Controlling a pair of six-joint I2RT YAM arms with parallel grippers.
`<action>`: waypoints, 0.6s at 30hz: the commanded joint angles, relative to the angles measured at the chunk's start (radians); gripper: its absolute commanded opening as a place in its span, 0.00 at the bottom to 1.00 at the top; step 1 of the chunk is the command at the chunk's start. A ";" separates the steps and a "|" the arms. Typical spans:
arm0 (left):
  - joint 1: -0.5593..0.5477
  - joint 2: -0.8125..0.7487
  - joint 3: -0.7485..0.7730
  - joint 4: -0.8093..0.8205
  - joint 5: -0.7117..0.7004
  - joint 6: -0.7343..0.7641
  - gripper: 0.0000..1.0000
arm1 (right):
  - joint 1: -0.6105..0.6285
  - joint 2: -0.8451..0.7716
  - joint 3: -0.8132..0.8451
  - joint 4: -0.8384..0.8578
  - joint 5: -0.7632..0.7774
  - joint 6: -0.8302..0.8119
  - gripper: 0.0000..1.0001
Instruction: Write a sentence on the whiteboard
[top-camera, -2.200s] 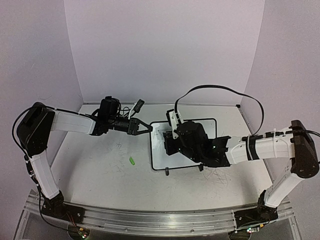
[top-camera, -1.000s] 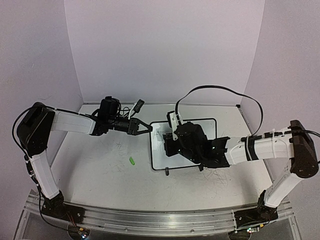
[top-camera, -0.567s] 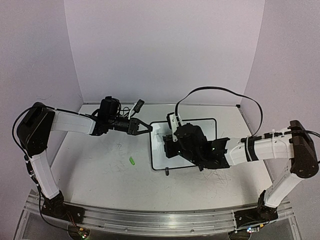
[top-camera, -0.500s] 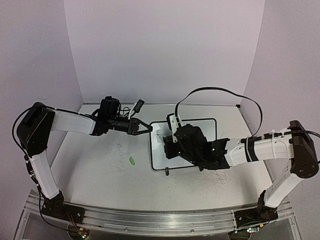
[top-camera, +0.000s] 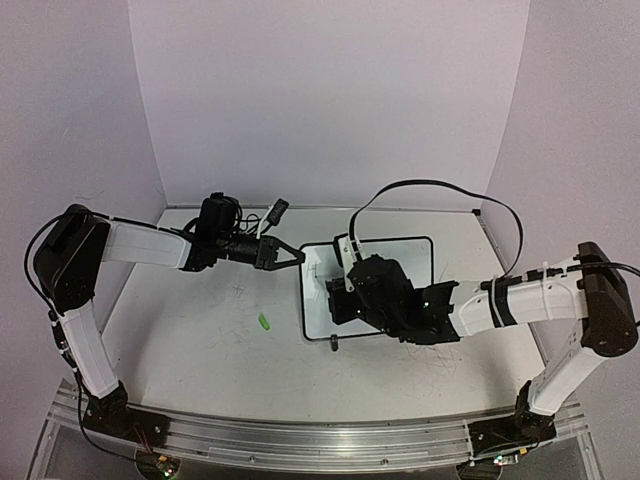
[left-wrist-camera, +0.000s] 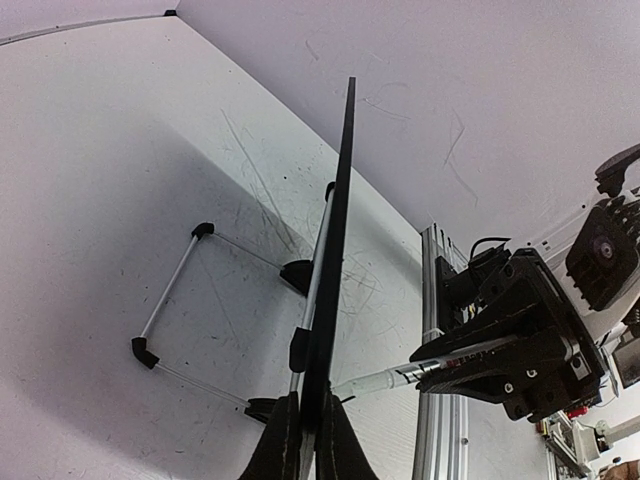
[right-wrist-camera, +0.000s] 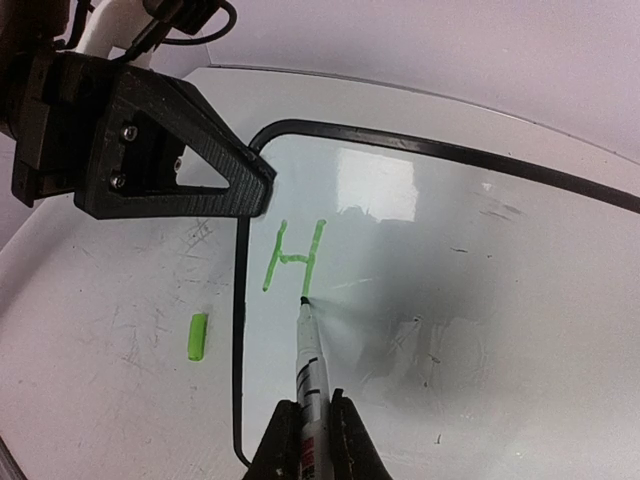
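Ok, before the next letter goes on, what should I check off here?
1. Right gripper shut on the marker: ok.
2. Marker tip at the whiteboard, by the foot of the H: ok.
3. Left gripper clamped on the whiteboard's left edge: ok.
4. H complete and legible: ok.
5. Bare board right of the H for more letters: ok.
6. Tip pressure on the board: cannot tell.

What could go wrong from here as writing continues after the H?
The left gripper pinches only one edge of the black-framed glossy white whiteboard, so pen pressure may pivot or slide it. The thin marker in the right gripper sits at the foot of the green handwritten H; the next letter may crowd or smear it.
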 joint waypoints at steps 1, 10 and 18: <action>-0.013 -0.048 0.001 0.015 0.047 -0.015 0.00 | 0.000 -0.017 0.009 -0.021 0.018 0.001 0.00; -0.012 -0.051 -0.002 0.015 0.042 -0.013 0.00 | -0.005 -0.131 -0.047 0.035 -0.003 -0.012 0.00; -0.013 -0.056 -0.009 0.014 0.042 -0.014 0.00 | -0.015 -0.057 0.009 0.071 0.000 -0.016 0.00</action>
